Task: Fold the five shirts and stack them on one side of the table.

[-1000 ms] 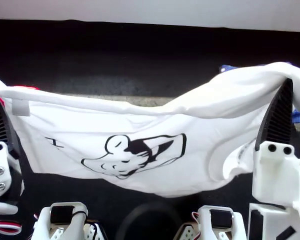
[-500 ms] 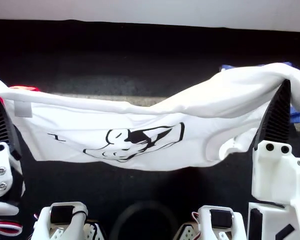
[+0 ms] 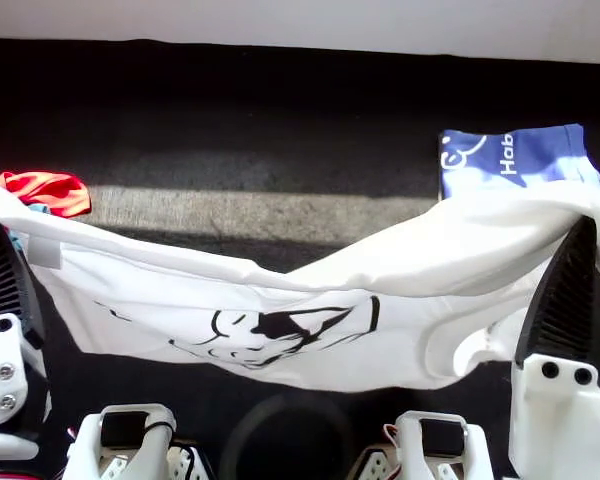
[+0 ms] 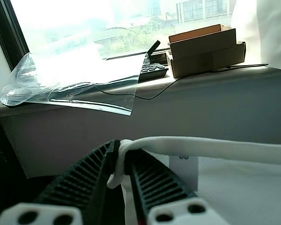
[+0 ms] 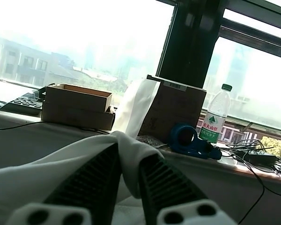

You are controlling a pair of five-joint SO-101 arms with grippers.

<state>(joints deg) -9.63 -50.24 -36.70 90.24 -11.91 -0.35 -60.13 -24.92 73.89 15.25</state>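
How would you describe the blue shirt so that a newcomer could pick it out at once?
On the black table, look to the right side in the high view. There, just behind the raised white shirt, the blue shirt lies flat. It alone is blue with white print; the red shirt lies at the opposite side.

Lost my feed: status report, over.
Left gripper, right gripper shut on white shirt, stretched above table. Blue shirt beyond right, red cloth left. Nothing blocking.

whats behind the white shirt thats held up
Beyond the white shirt lie a blue shirt at the far right and a red garment at the far left. The blue shirt's near edge and the table beneath are covered.
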